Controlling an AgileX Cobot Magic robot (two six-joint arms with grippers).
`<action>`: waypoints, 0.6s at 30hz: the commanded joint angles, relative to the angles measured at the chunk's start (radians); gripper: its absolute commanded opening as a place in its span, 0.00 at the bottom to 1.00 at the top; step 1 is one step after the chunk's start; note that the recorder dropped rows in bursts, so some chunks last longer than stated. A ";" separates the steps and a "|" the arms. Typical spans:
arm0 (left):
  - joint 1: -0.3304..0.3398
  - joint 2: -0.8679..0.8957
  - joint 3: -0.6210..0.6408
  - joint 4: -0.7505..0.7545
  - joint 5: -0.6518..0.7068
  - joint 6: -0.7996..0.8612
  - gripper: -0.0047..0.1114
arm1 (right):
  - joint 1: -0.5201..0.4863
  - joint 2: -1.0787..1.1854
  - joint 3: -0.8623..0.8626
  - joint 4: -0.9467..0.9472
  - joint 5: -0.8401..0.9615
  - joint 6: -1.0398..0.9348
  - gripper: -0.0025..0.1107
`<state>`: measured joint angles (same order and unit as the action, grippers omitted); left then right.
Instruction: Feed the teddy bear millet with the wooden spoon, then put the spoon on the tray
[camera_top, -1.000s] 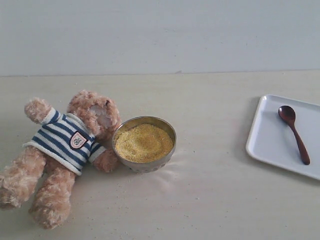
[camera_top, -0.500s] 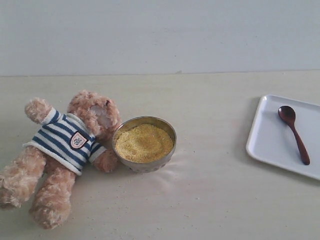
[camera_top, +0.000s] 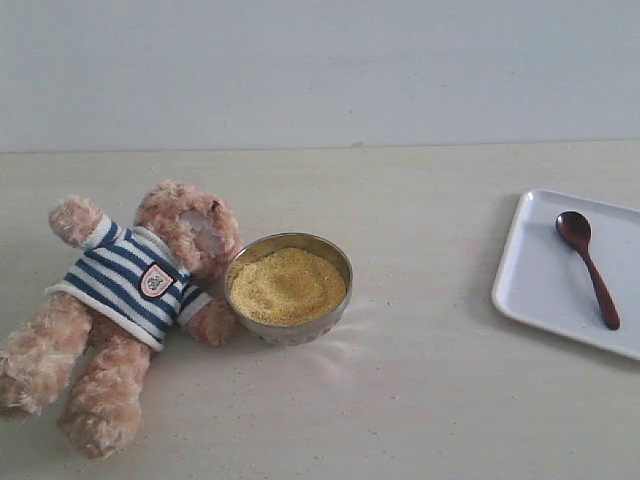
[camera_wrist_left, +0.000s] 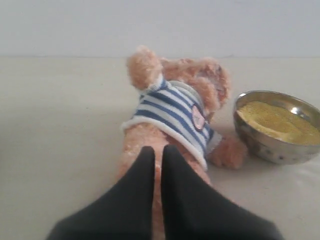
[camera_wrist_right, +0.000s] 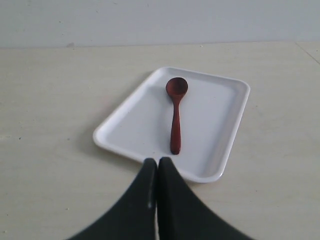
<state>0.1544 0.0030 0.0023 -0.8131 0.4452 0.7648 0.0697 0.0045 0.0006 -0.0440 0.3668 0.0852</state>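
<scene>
The teddy bear (camera_top: 140, 285) lies on its back at the left, head beside the metal bowl (camera_top: 289, 326) heaped with yellow millet (camera_top: 287, 284). The wooden spoon (camera_top: 588, 266) lies on the white tray (camera_top: 545, 285) at the right. Neither gripper shows in the exterior view. My left gripper (camera_wrist_left: 156, 151) is shut and empty, above the teddy bear (camera_wrist_left: 170, 112) near its legs, with the bowl (camera_wrist_left: 276, 145) beyond. My right gripper (camera_wrist_right: 157, 162) is shut and empty, just short of the tray (camera_wrist_right: 145, 120), in line with the spoon (camera_wrist_right: 175, 115).
The table (camera_top: 430, 400) is a pale wooden surface with a plain light wall behind it. Nothing else stands on it between the bowl and the tray.
</scene>
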 joint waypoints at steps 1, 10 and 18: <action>-0.001 -0.003 -0.002 0.210 -0.190 -0.231 0.08 | -0.002 -0.004 -0.001 -0.002 -0.003 -0.005 0.02; -0.001 -0.003 -0.002 0.729 -0.109 -0.838 0.08 | -0.002 -0.004 -0.001 -0.002 -0.003 -0.005 0.02; -0.001 -0.003 -0.002 0.712 -0.102 -0.866 0.08 | -0.002 -0.004 -0.001 -0.002 -0.003 -0.005 0.02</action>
<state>0.1544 0.0030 0.0023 -0.1018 0.3399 -0.0775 0.0697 0.0045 0.0006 -0.0440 0.3682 0.0852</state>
